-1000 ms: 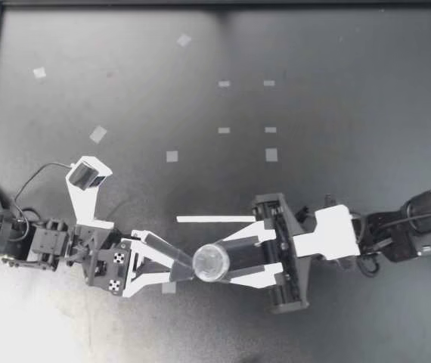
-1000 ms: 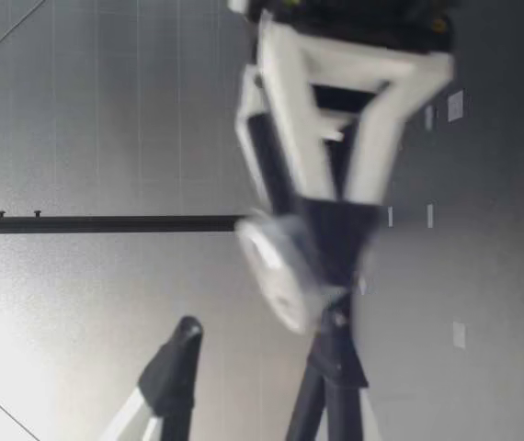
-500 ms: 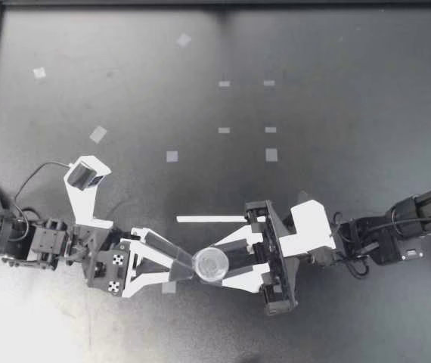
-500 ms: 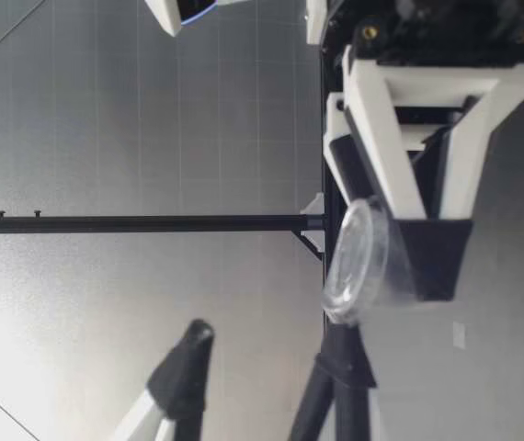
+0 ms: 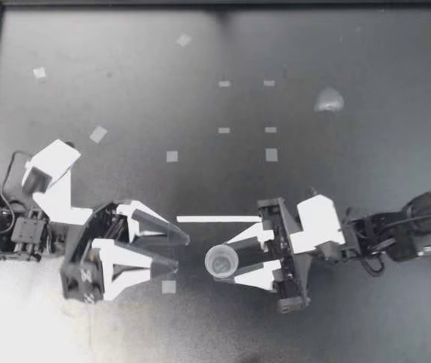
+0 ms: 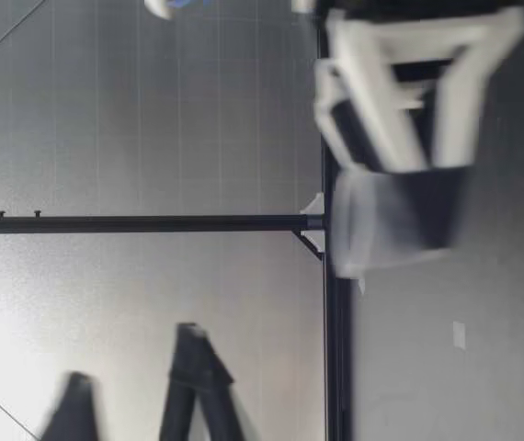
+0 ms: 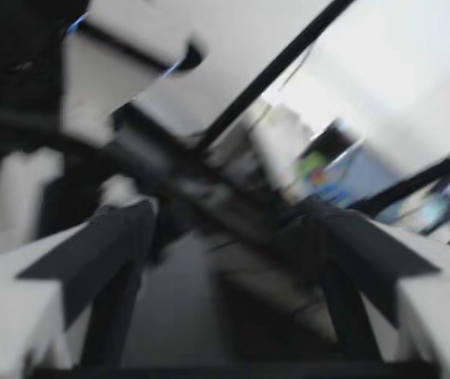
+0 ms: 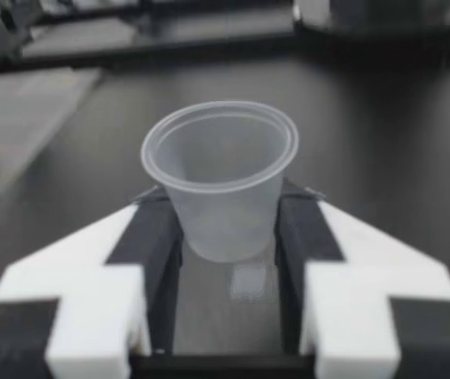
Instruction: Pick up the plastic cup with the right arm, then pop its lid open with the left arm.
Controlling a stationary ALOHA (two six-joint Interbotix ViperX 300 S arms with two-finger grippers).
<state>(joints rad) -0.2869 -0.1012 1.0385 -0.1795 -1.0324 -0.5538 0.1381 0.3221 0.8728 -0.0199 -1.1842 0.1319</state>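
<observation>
My right gripper [image 5: 229, 262] is shut on a small clear plastic cup [image 5: 221, 262] near the table's front middle. In the right wrist view the cup [image 8: 221, 178] stands upright and empty between both fingers of the gripper [image 8: 226, 199]. My left gripper [image 5: 180, 252] is open, a short way to the cup's left, with nothing between its fingers. The left wrist view is blurred and shows open fingers [image 7: 103, 253] with dark bars beyond them. In the low view the held cup [image 6: 386, 220] is blurred, and the left gripper's dark fingers [image 6: 188, 377] are farther from that camera.
A thin white strip [image 5: 215, 219] lies just behind the two grippers. Several small tape marks [image 5: 172, 156] dot the dark table. A small translucent thing [image 5: 329, 99] lies at the back right. A black frame [image 5: 215, 3] borders the table.
My left gripper has drawn back to the left, away from the cup, and turned. The right gripper now holds the cup level. The translucent thing at the back right is new.
</observation>
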